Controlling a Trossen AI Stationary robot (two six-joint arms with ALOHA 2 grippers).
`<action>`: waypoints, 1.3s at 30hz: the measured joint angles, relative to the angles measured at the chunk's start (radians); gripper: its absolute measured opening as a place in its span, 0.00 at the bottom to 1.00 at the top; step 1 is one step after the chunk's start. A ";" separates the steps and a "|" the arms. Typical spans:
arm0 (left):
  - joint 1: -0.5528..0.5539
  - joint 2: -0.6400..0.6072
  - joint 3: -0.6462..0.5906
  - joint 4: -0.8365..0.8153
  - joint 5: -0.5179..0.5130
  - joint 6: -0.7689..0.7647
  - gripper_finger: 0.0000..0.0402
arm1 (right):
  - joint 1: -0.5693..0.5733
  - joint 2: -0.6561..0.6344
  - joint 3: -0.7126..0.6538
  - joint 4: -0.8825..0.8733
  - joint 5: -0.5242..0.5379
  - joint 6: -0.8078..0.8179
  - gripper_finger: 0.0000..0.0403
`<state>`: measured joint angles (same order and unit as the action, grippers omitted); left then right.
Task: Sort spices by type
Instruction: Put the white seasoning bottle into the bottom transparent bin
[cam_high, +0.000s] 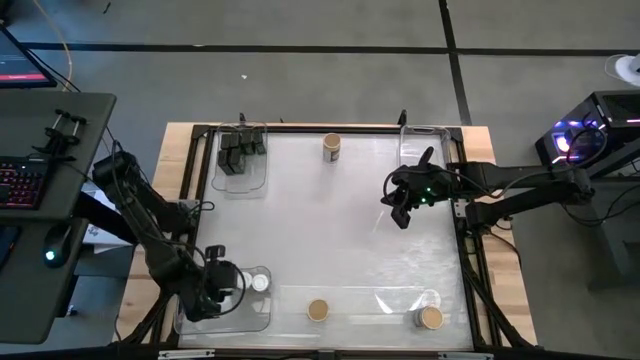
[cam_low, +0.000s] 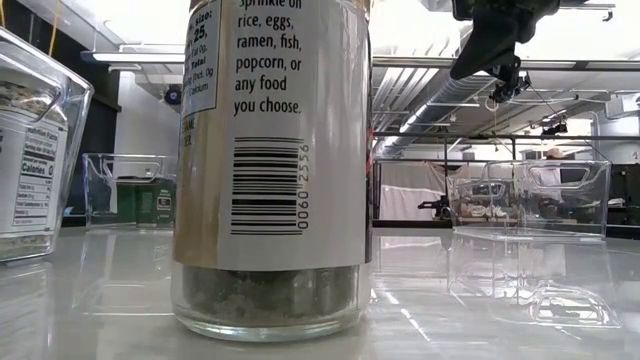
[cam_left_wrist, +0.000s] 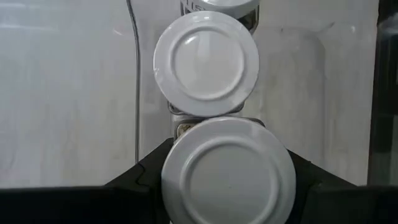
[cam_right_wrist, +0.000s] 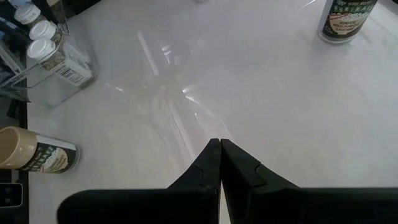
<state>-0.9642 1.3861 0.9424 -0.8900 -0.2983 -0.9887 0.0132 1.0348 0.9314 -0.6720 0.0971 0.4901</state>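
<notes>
My left gripper (cam_high: 228, 286) is over the clear bin (cam_high: 262, 318) at the table's near left corner, shut on a white-topped jar (cam_left_wrist: 229, 175). Two more white-topped jars (cam_left_wrist: 206, 62) stand in a row beyond it in that bin. My right gripper (cam_right_wrist: 219, 147) is shut and empty, hanging above the table's right middle (cam_high: 401, 203). Black boxy containers (cam_high: 241, 150) sit in the far left bin. Tan-topped jars stand on the table at the far middle (cam_high: 332, 147), the near middle (cam_high: 318, 310) and the near right (cam_high: 430, 318). My left gripper pinches the white-topped jar between its two fingers (cam_left_wrist: 148, 169), one on each side of the jar just under the lid's rim (cam_left_wrist: 171, 186). The fingers come from above, pointing down. The lid hides the jar's body, so whether it stands on the bin's floor cannot be told.
An empty clear bin (cam_high: 400, 300) lies at the table's far right corner. In the low view the near-middle jar (cam_low: 270, 170) fills the foreground. A raised frame (cam_high: 470, 250) runs along the table's edges. The middle of the table is bare.
</notes>
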 joint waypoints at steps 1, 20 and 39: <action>0.000 0.000 0.000 0.006 -0.005 -0.001 0.42 | 0.000 0.000 0.000 0.000 0.000 -0.001 0.00; 0.002 -0.010 0.001 0.013 -0.011 0.066 0.61 | 0.000 0.000 0.000 0.000 0.000 -0.026 0.00; 0.007 -0.147 0.203 -0.327 -0.029 -0.351 0.48 | 0.000 0.000 0.000 0.000 0.000 -0.041 0.00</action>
<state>-0.9568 1.2389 1.1454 -1.2167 -0.3277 -1.3397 0.0132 1.0348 0.9318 -0.6723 0.0975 0.4493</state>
